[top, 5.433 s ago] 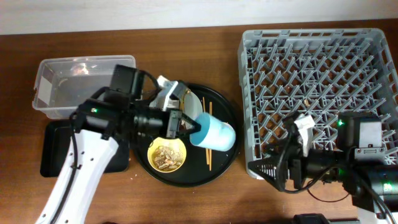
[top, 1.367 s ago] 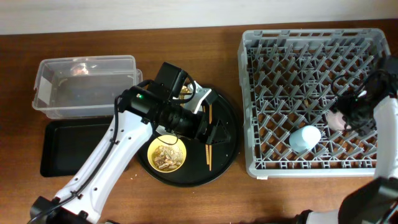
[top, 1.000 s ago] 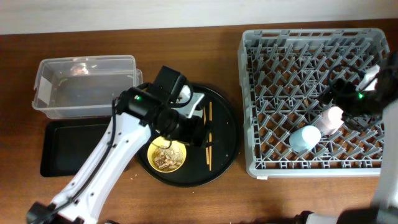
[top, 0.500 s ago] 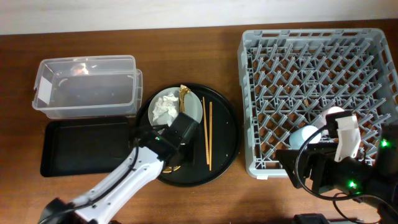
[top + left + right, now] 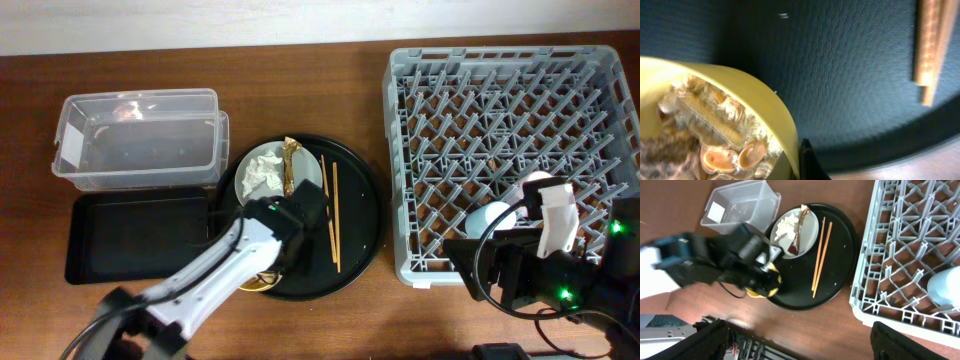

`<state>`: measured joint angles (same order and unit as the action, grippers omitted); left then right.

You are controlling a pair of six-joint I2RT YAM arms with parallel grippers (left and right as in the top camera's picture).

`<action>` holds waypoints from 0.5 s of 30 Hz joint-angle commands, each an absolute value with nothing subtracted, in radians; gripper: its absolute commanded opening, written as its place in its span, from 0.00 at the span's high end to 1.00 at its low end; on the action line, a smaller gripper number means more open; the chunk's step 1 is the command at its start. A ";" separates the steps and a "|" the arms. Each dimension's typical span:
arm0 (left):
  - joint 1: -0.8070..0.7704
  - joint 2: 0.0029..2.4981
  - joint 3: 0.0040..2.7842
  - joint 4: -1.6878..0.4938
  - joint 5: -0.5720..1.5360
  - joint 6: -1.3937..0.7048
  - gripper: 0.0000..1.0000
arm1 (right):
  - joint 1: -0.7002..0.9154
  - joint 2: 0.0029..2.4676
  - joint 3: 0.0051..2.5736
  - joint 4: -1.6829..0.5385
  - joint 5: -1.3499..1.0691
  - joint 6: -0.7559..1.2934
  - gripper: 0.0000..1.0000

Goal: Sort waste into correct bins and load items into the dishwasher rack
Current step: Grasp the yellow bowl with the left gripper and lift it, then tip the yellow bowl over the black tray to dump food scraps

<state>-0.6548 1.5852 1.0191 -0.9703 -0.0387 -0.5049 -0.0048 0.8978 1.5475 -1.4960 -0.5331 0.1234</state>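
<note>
Overhead: L claw [image 5: 283,252] low over round black tray [image 5: 365,240], at yellow bowl [image 5: 256,285].
L claw state: one finger [image 5: 806,159] each side of bowl rim; shut.
Bowl: holds crumbly leftovers [image 5: 705,130]; chopsticks [image 5: 930,50] near.
R claw [image 5: 799,330]: fingers wide apart, empty, near rack [image 5: 500,100] front.
Rack: blue cup [image 5: 488,217], pink cup [image 5: 537,183] inside.

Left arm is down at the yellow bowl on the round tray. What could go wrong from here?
1. The yellow bowl holds crumbly leftovers, and one fingertip shows on each side of its rim. A weak grip or a tilt might spill them onto the round black tray.
2. The chopsticks lie loose on the tray close by, so the arm might knock them when it lifts.
</note>
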 commanded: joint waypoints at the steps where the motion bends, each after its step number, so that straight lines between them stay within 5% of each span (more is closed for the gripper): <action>1: -0.577 1.458 1.117 -1.025 0.068 -0.420 1.00 | 0.002 0.899 1.547 -1.496 -0.537 0.112 0.09; 15: 0.442 1.498 1.105 -1.099 0.895 0.239 1.00 | 0.002 0.899 1.547 -1.496 -0.504 0.113 0.09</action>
<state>0.3443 1.4242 1.1110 -1.0924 0.6315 0.0628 -0.0048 0.8978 1.5475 -1.4967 -0.5137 0.1230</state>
